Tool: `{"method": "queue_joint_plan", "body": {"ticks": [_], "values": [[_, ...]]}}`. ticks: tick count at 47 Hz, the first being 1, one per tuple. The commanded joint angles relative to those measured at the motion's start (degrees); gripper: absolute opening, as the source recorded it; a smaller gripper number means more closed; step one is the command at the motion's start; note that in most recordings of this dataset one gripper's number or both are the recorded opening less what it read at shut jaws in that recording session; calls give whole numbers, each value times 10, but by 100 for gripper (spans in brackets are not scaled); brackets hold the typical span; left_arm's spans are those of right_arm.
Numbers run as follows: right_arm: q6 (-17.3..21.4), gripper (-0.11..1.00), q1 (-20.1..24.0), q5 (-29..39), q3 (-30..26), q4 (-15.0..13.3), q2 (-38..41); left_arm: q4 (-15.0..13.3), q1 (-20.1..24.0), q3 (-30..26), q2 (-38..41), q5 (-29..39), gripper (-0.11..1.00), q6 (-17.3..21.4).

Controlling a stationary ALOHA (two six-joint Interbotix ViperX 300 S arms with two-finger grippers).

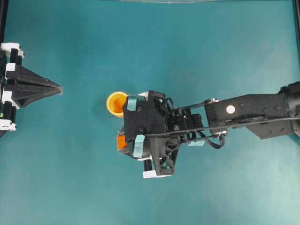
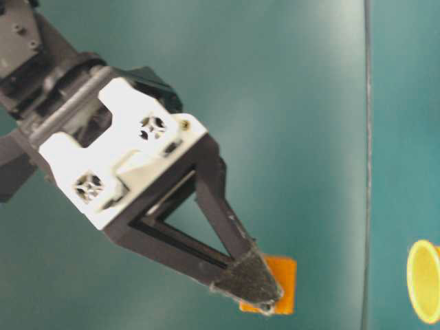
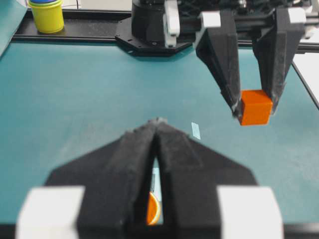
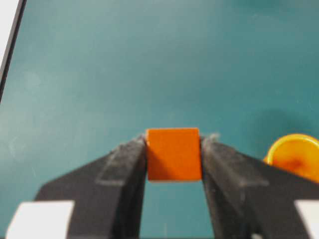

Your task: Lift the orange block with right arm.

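Observation:
The orange block (image 4: pixel 173 154) is a small cube pinched between the two black fingers of my right gripper (image 4: pixel 173 147), which is shut on it. In the left wrist view the block (image 3: pixel 255 107) hangs between the fingers (image 3: pixel 227 74) and looks slightly clear of the teal table. From overhead only a bit of the block (image 1: pixel 122 142) shows under the taped right gripper (image 1: pixel 127 137). The table-level view shows the block (image 2: pixel 280 278) behind one fingertip (image 2: pixel 251 280). My left gripper (image 1: pixel 60 89) rests at the far left, shut and holding nothing, its tips meeting (image 3: pixel 158 121).
A round orange-yellow cup (image 1: pixel 116 103) stands just beside the right gripper, also visible as the cup (image 4: pixel 295 157) and cup (image 2: pixel 424 280). A yellow cup stack (image 3: pixel 47 15) sits on the black frame at the back. A tape scrap (image 3: pixel 196 130) lies on the table.

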Motion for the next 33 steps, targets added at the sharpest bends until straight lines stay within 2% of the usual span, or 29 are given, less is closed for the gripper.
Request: {"method": "queue_joint_plan", "body": {"ticks": [1, 33], "values": [[1, 40, 0, 4, -18, -1, -23, 2, 0, -14, 4, -3, -1, -1], [1, 40, 0, 4, -18, 0, -24, 2, 0, -15, 4, 4, -1, 0]]}}
